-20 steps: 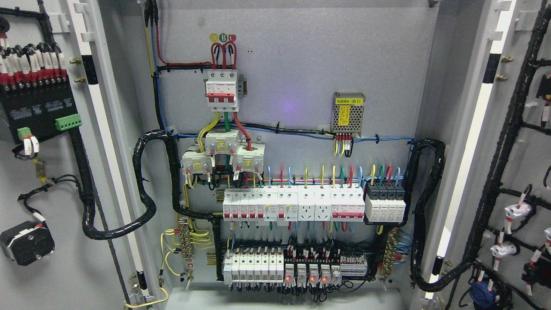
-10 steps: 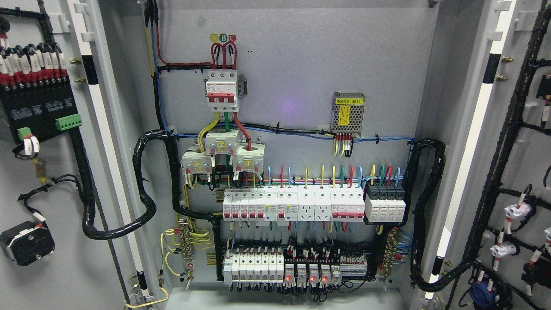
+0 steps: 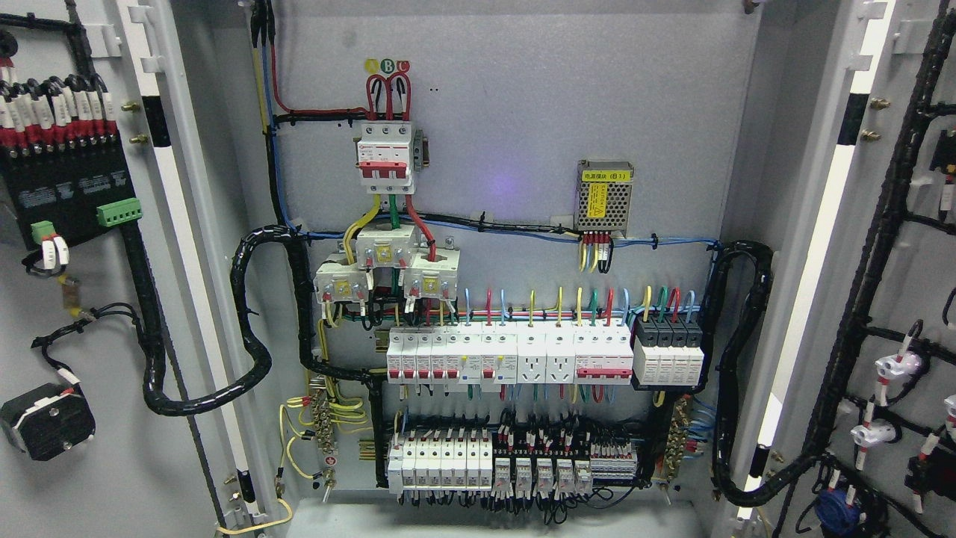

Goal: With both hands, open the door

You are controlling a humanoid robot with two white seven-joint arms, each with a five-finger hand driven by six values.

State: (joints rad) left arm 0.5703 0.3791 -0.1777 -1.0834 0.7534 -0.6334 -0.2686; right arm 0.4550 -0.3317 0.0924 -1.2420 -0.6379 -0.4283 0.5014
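Note:
Both doors of a grey electrical cabinet stand swung wide open. The left door [image 3: 89, 314] fills the picture's left edge and shows its inner face with a black terminal block and wiring. The right door [image 3: 896, 299] fills the right edge and shows black cable looms and white connectors. Between them the cabinet back panel [image 3: 523, 112] is exposed, with a red and white main breaker [image 3: 385, 158] and rows of breakers [image 3: 508, 357]. Neither of my hands nor either arm shows in the head view.
A metal-cased power supply with a yellow label [image 3: 605, 196] sits on the back panel at the right. Thick black cable looms [image 3: 254, 329] run from each door into the cabinet. A lower row of relays [image 3: 523, 463] sits near the cabinet floor.
The small red lights on the lower relay row, lit in the earlier frames, are now dark. Doors and view have not moved.

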